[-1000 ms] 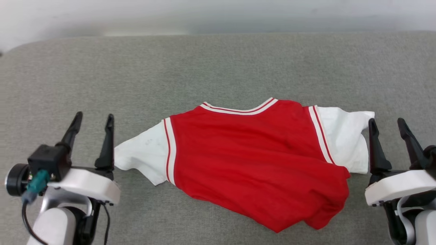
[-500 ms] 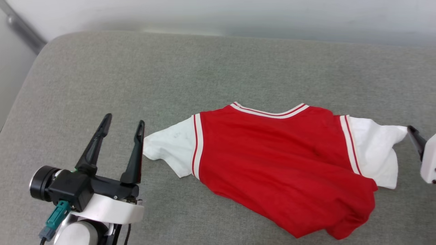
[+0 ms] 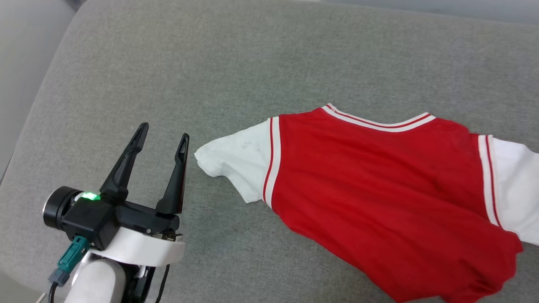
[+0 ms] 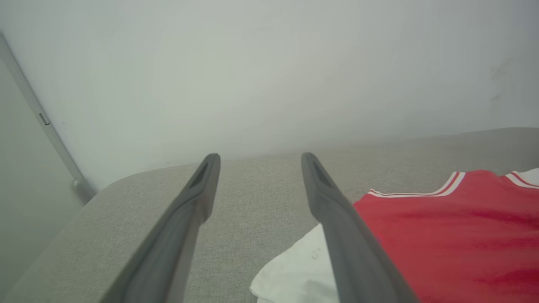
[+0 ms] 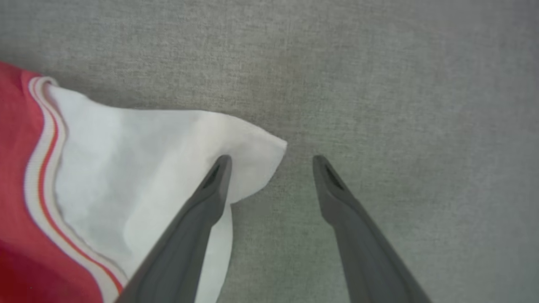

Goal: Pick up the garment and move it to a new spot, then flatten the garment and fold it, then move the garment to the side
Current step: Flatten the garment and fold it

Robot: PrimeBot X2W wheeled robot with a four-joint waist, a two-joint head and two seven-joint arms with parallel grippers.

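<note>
Looks early in the task: no pick-up yet, no flattening, no fold, no shift to the side. Judged from the garment (image 3: 379,189) lying loose and unfolded on the grey cushion (image 3: 168,63), with nothing gripping it. Leaves the whole chain to do: lift, relocate, flatten, fold, move aside.

Sits right of centre in the head view, spread mostly flat, collar trim (image 3: 374,122) pointing away from the robot, far side running off that view's right edge. Red body, white short sleeves, red-white striped trim at neck and shoulder seams. No lettering on the upward face. Rumpled and bunched along the lower hem (image 3: 484,286); shallow creases across the red panel. Faint grey smudge on the left sleeve (image 3: 236,160).

Left tool (image 3: 164,130): fingers apart, empty, just beside the left sleeve tip with a strip of bare cushion between.

Right tool (image 5: 271,159): fingers apart, empty, one finger over the corner of the right sleeve (image 5: 147,147), the other over bare cushion. Can't tell from the wrist angle whether that finger touches the cloth.
</note>
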